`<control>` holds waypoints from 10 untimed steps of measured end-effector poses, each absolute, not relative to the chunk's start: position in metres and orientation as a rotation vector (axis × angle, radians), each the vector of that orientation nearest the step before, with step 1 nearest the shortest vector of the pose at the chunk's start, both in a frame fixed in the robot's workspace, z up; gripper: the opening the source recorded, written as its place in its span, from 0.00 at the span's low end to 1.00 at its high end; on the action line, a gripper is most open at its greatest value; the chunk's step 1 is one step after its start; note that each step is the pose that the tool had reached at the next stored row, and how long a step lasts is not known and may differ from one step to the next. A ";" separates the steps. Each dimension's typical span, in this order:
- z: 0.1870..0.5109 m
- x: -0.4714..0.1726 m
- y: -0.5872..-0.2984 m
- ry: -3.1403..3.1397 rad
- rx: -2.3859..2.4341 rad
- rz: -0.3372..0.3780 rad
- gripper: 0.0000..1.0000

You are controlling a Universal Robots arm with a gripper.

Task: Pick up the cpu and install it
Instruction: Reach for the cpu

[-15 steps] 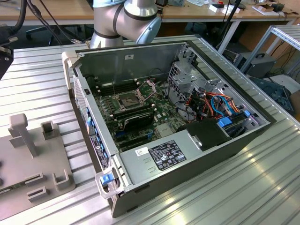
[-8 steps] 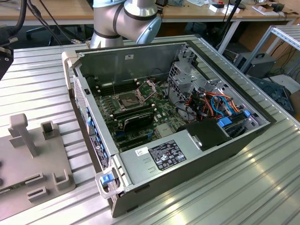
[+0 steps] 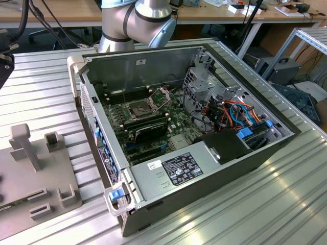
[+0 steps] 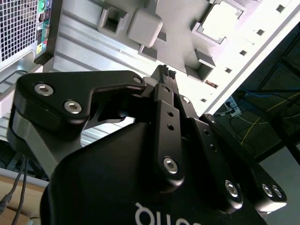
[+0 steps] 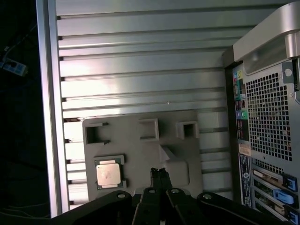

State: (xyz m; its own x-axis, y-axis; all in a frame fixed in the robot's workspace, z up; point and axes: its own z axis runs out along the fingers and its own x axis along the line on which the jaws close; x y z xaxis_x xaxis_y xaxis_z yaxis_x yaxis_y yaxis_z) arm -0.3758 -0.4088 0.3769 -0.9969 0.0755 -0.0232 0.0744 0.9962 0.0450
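Ribbed aluminium table (image 3: 286, 204), with an open computer case (image 3: 138, 66) across its middle and a grey fixture plate (image 5: 140, 154) close to one edge. Inside the case, a green motherboard (image 3: 173, 127) with a dark socket (image 3: 139, 108), hinged frame raised. Seated flat in a square recess of the fixture plate, at the plate corner nearest the table edge, silvery face up: the cpu (image 5: 107, 173). Clenched on nothing, fingers pressed together: the end effector (image 5: 158, 172), poised above the plate just beside the recess, apart from the chip. Behind the case, toward the table's far edge in the exterior view: the arm (image 3: 138, 20).
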 end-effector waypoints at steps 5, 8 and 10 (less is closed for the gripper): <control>0.373 -0.378 -0.409 3.114 0.117 0.069 0.11; 0.372 -0.381 -0.409 3.114 0.117 0.069 0.11; 0.371 -0.385 -0.409 3.114 0.117 0.069 0.11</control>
